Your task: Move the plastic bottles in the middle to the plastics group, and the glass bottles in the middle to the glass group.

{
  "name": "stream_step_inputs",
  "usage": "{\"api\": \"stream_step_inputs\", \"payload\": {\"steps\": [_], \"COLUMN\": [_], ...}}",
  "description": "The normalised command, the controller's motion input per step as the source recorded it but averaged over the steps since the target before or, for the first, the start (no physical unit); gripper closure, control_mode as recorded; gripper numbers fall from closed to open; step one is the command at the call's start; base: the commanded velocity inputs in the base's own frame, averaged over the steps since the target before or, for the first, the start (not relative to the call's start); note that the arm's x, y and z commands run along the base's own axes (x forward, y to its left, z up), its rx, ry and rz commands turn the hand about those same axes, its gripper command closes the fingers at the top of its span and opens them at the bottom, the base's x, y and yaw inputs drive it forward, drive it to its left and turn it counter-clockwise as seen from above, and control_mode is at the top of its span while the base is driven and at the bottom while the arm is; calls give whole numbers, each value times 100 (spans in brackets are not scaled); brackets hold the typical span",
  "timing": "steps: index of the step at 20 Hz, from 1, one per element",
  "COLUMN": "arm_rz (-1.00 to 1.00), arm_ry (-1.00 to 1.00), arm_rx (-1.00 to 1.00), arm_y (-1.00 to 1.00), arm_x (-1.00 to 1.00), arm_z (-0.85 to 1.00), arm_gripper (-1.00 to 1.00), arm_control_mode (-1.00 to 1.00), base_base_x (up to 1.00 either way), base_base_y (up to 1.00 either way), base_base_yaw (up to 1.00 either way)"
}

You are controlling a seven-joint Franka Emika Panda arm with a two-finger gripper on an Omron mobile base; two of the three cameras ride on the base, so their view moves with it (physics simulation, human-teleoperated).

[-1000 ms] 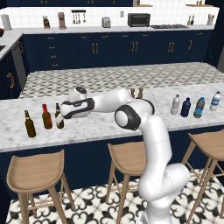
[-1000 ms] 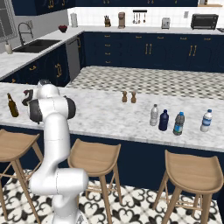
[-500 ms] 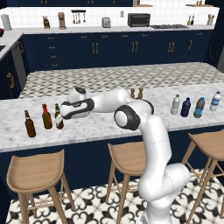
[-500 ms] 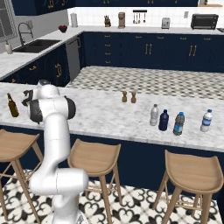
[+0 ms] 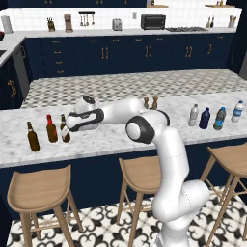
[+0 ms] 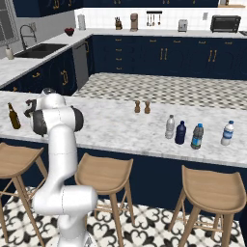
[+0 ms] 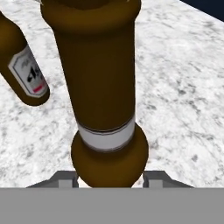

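Bottles on the marble counter [image 5: 111, 140], left end first: brown bottle [image 5: 33, 136], then red-cap bottle [image 5: 51, 129] just beside it, then beer bottle [image 5: 63, 128] right next to that. All three stand upright in a tight row. The right base view has the brown bottle [image 6: 13, 116] at the far left of the counter [image 6: 120, 130], beside the arm's shoulder.

Gripper [image 5: 66, 134] is at the beer bottle, low on its body, with the arm stretched out sideways over the counter. In the hand view the beer bottle [image 7: 103, 87] fills the middle and sits between the two fingertips [image 7: 65, 181], which are narrowly spread and pressed to its sides. It is gripped, bottom down on the marble. A labelled neighbour [image 7: 24, 65] leans in at upper left; can't tell which of the other two it is.

Mid counter: two wooden shakers [image 5: 150, 102] side by side near the far edge, well apart from both groups.

Right end, a row of four: clear bottle [image 5: 193, 116], navy bottle [image 5: 205, 118], blue-cap dark bottle [image 5: 220, 118], blue-cap clear bottle [image 5: 237, 111]. First three are close together, the last a bit apart. All upright.

Wooden stools [image 5: 41, 190] stand under the counter front.
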Motion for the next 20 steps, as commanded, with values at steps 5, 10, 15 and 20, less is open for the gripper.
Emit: {"api": "stream_step_inputs", "payload": {"steps": [5, 10, 15, 20], "arm_rz": [0, 0, -4, -15], "arm_ry": [0, 0, 0, 0], "arm_rx": [0, 0, 6, 15], "arm_y": [0, -9, -50, -85], "arm_x": [0, 0, -27, -53], "arm_z": [0, 9, 43, 59], "arm_gripper": [-100, -100, -100, -100], "arm_control_mode": [-100, -100, -100, -100], "base_base_x": [0, 0, 0, 0], "base_base_y": [0, 0, 0, 0], "base_base_yaw": [0, 0, 0, 0]}}
